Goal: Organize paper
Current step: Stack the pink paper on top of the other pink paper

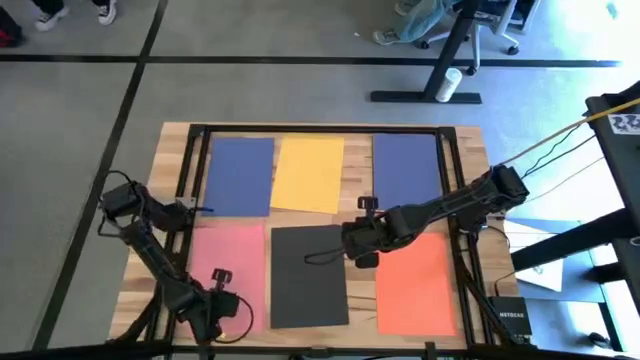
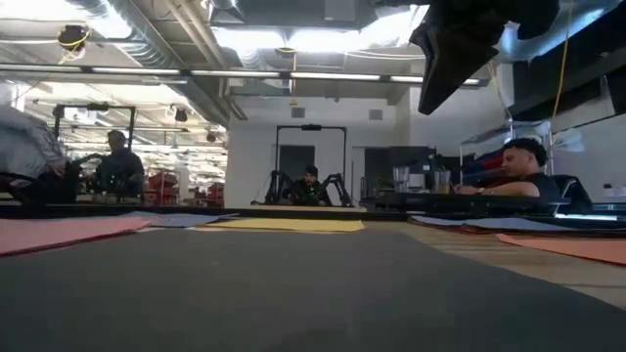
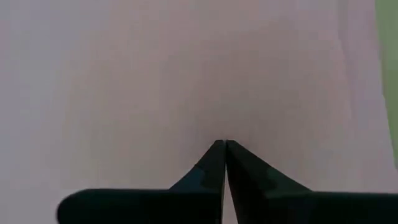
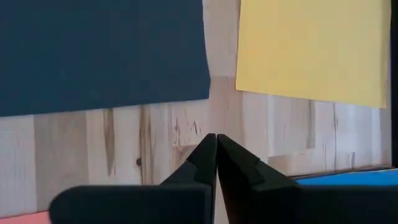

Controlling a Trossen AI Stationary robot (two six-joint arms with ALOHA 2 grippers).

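Six sheets of paper lie flat on the wooden table, in two rows of three, each with its long axis running from the near edge toward the far edge. The far row has a blue sheet on the left, a yellow sheet in the middle, tilted slightly off square, and a second blue sheet on the right. The near row has a pink sheet, a dark grey sheet and an orange sheet. The sheets lie just beside one another with strips of bare wood between the two rows.

The left gripper sits low over the near part of the pink sheet, its two fingers pressed together tip to tip with nothing between them. The right gripper hangs above the far right corner of the dark grey sheet, reaching in from the right; its fingers are likewise clenched together and empty, pointing at the bare wood between the right blue sheet and the yellow sheet.

Beyond the table, people sit at desks in the room.
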